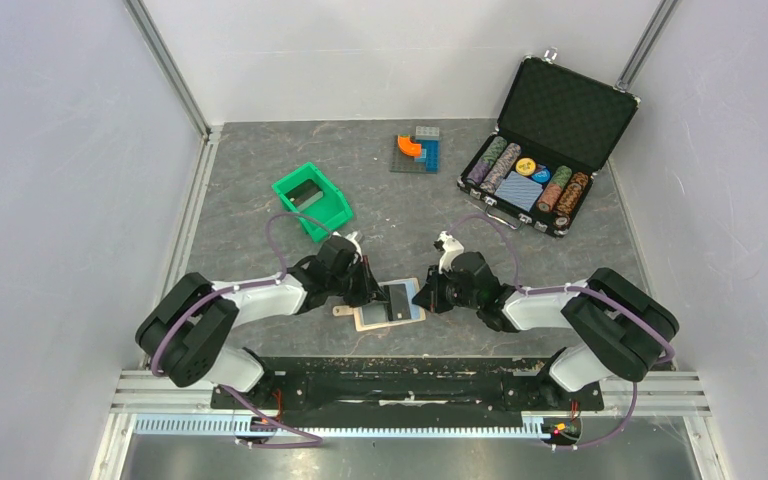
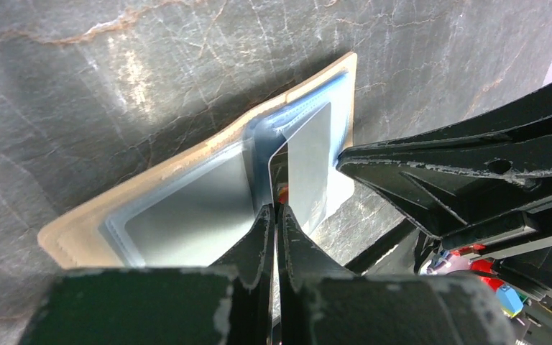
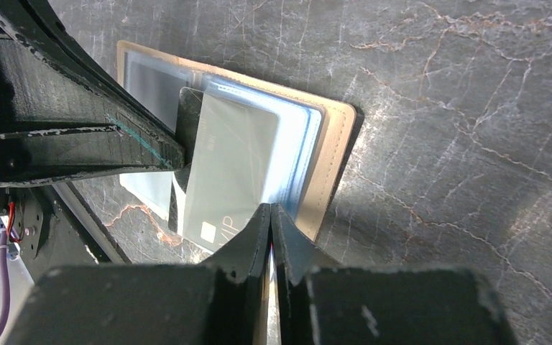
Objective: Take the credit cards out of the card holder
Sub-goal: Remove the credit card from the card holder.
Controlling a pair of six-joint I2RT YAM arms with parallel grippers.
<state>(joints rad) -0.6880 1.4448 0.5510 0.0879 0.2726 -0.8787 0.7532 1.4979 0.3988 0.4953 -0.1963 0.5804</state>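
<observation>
The holder [image 1: 365, 322] lies open at 6 o'clock on the tabletop [image 1: 410, 215]. The left fingers [image 2: 259, 237], at its 9 o'clock, are clamped on a card [image 2: 309, 169] edge. The right fingers [image 3: 287, 244], at 3 o'clock, are together at the holder's rim, and I cannot tell what they pinch. If the pocket drags, the holder may lift with the card, or the thin edge may slip free

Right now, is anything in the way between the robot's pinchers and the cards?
No, nothing visible is. The left gripper is shut on a dark credit card poking out of the card holder. The right gripper is shut at the holder's pocket edge; what it pinches, I cannot tell.
</observation>
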